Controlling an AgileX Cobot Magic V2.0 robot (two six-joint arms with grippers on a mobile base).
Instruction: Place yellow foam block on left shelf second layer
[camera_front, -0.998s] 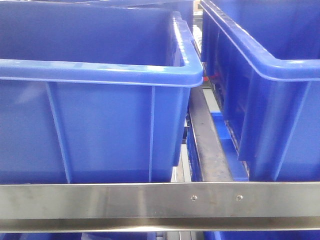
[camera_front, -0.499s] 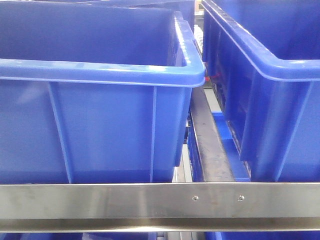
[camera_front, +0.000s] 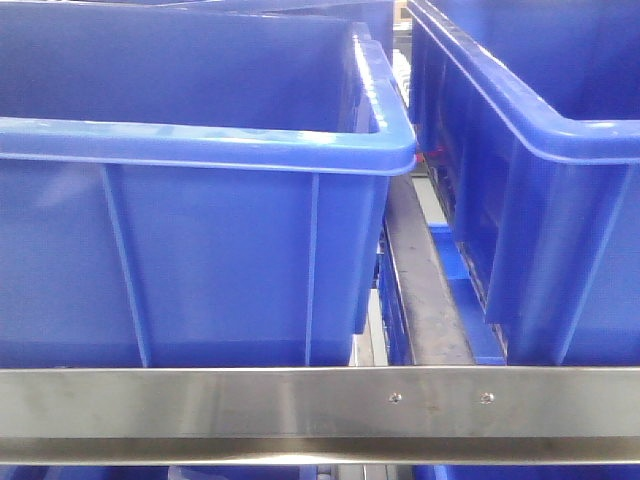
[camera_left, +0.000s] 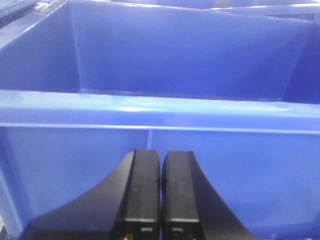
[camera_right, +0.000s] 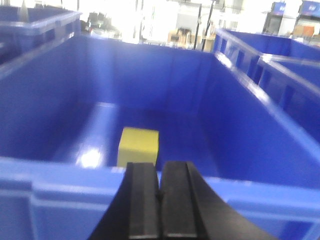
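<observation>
The yellow foam block lies on the floor of a blue bin in the right wrist view, close behind the bin's near wall. My right gripper is shut with nothing in it, in front of that near rim and just right of the block. In the left wrist view my left gripper is shut and holds nothing, facing the outer front wall of another blue bin whose inside shows no object. The front view shows neither gripper nor the block.
In the front view two large blue bins stand side by side on a shelf behind a steel rail, with a dark metal bar in the gap between them. More blue bins stand behind and below.
The front view has shifted slightly: the bins and rail screws appear a little further right than a second ago. Nothing else differs.
</observation>
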